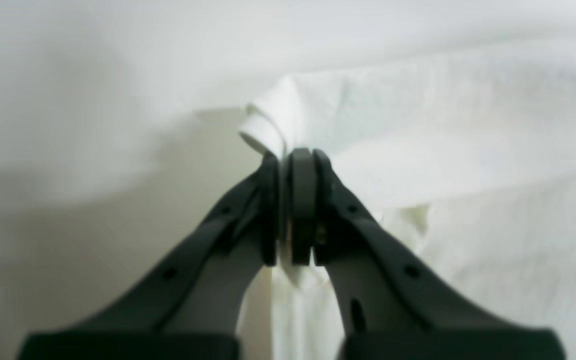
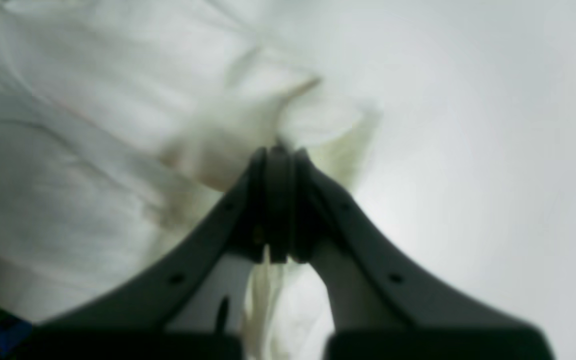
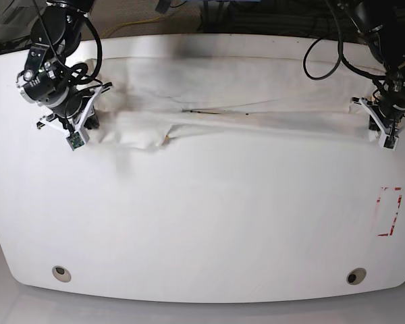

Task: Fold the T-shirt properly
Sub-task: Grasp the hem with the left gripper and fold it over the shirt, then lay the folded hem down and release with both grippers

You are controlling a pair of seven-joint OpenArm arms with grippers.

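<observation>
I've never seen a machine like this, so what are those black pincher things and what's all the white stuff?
It is a robot with two arms at a white table. One picture looks down from above; the other two come from small cameras on each arm's wrist. The black pinchers are the arms' tools. The white stuff is a T-shirt, stretched out across the far side of the table. The left tool is shut on one end of the cloth, and the right tool is shut on the other end. No print shows in these pictures.
</observation>
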